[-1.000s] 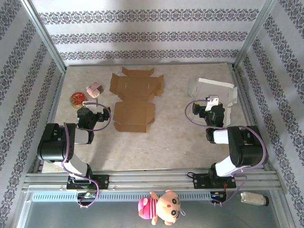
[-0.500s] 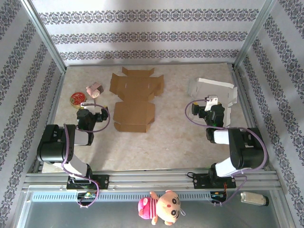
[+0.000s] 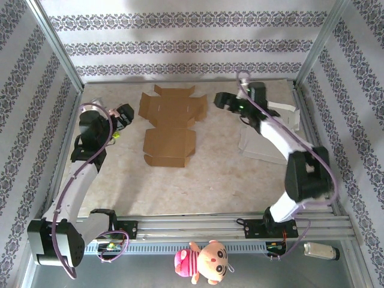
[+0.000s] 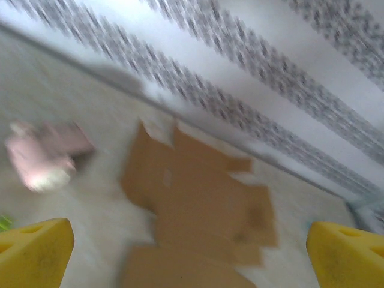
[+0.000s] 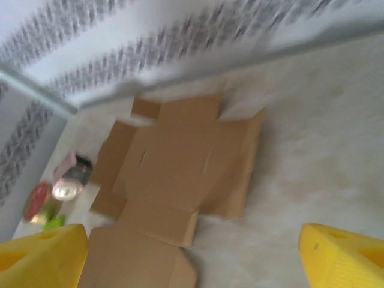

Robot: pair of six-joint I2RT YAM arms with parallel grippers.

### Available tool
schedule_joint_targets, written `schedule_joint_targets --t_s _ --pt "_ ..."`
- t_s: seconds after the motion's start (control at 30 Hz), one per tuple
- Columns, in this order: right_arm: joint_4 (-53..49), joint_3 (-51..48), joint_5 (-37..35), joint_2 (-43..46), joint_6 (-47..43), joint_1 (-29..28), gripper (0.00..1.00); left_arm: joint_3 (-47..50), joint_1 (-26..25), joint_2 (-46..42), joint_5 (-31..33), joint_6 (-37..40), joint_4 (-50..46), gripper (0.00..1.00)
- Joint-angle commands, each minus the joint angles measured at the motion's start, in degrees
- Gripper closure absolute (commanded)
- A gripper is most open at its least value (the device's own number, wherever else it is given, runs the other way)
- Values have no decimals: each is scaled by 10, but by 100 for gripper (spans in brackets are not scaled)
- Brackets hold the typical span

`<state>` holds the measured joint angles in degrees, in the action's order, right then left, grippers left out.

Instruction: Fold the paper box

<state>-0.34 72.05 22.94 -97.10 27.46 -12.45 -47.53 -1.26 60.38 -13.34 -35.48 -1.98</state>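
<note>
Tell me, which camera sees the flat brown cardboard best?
The top camera. It shows the whole cardboard lying flat on the table, sharp and uncovered. The right wrist camera shows the cardboard slightly blurry, its near end cut off. The left wrist camera shows the cardboard very blurry and cut off too.

Left arm (image 3: 77,180): white tube links, chunky black joint housings, black wrist block right behind the left gripper (image 3: 124,114). Left cable (image 3: 96,107) is purple and loops back from the tool along the links. Right arm (image 3: 277,137): same build, white links and black joints, with a purple right cable (image 3: 243,81) trailing behind the right gripper (image 3: 221,99). Left fingertips (image 4: 33,249) are yellow wedge pads with a faintly dimpled surface. Right fingertips (image 5: 42,255) are the same yellow. Black base mounts (image 3: 111,228) sit at the end farthest from the tools.
</note>
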Motion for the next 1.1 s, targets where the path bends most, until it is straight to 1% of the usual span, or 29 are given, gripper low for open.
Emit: schedule_joint_targets --t_s 0.0,0.07,0.13,0.2,0.27,0.3,0.4,0.47,0.53,0.6,0.67,0.73,0.8,0.83,0.9,0.97,1.03,1.07 --pt "-159 124 31 -109 24 -32 11 -47 -65 19 -78 -99 -221 0" --pt "-185 197 13 -177 43 -37 15 -79 -127 26 -45 -93 -278 0" --pt "-192 255 -4 -231 57 -38 17 -100 -179 35 -38 -82 -316 0" --pt "-199 295 -69 -268 54 -42 17 -112 -218 37 -28 -81 -347 0" --pt "-209 329 -111 -304 49 -43 15 -112 -244 31 -24 -82 -363 0" --pt "-214 345 -110 -319 47 -42 15 -110 -250 27 -27 -83 -367 0" --pt "-259 437 -79 -395 47 -40 15 -103 -254 10 -58 -81 -365 0" --pt "-283 482 -63 -430 52 -41 16 -103 -254 0 -62 -78 -372 0" --pt "-289 502 -60 -447 56 -41 18 -104 -254 -6 -58 -76 -377 0" --pt "-287 513 -56 -461 62 -41 22 -107 -254 -9 -53 -75 -381 0" --pt "-287 523 -45 -472 60 -41 32 -109 -254 -8 -50 -77 -382 1" --pt "-293 531 -44 -478 57 -41 46 -109 -254 -6 -42 -74 -376 1" --pt "-298 532 -45 -474 46 -42 72 -116 -253 0 -23 -66 -370 1" --pt "-299 527 -47 -466 37 -41 81 -124 -252 6 -10 -61 -373 1" --pt "-290 498 -50 -432 10 -41 93 -149 -240 25 21 -45 -388 1" --pt "-278 455 -53 -388 -25 -41 100 -176 -214 51 38 -29 -408 1" --pt "-259 398 -50 -338 -54 -38 100 -194 -176 79 32 -9 -412 1" --pt "-247 363 -46 -312 -67 -35 100 -200 -152 95 18 0 -407 1"
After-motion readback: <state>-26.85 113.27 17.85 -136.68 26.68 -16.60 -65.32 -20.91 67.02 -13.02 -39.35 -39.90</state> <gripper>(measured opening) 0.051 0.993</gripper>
